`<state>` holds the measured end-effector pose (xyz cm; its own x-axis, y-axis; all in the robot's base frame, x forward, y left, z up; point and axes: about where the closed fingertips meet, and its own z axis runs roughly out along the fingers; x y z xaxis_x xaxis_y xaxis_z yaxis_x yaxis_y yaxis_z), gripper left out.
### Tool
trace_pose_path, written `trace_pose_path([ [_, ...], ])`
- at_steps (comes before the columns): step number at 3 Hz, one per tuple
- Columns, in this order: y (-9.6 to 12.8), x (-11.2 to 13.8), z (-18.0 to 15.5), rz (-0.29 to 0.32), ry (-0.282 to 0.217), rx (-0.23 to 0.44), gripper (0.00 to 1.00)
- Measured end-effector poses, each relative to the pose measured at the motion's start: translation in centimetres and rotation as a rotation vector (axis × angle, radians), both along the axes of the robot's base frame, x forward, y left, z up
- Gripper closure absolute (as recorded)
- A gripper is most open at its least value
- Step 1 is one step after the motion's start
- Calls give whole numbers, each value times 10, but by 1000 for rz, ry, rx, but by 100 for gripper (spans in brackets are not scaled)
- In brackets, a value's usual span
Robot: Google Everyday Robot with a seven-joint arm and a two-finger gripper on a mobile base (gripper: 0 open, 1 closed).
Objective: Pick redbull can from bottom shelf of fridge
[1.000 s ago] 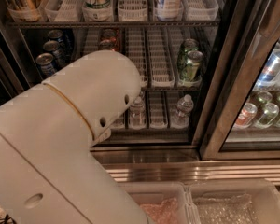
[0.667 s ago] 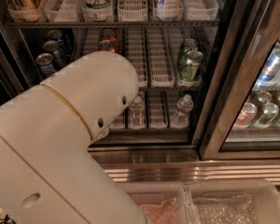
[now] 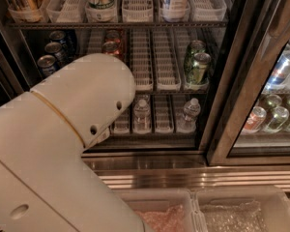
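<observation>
1. Arm (image 3: 63, 144) fills the left, angled low toward the bottom shelf (image 3: 154, 138) of the fridge (image 3: 232, 105), where the task lies; pincer is hidden behind it, so apart or together I cannot tell.
2. Unseen: redbull can, likely behind the arm.
3. Two bottles (image 3: 141, 114) stand in lanes (image 3: 163, 115) that keep rows.

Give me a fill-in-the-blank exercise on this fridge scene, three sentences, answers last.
1. ____ clear plastic bottles stand in view on the black-framed glass-door fridge's lowest dark wire rack.
2. The pair of green cans stands one shelf ____ those bottles.
3. The bulky white robot arm covers the picture's ____ side, hiding the two-finger gripper behind it.
Answers: two; above; left.
</observation>
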<state>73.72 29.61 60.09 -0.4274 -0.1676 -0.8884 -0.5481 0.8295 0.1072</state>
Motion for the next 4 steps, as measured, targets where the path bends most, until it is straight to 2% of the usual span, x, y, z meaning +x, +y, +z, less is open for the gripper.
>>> trace_pose_path([
  [1, -7, 6, 2, -9, -30, -14, 49],
  [3, -7, 6, 2, -9, -31, -14, 95],
  [4, -4, -4, 13, 26, -32, -1, 100],
])
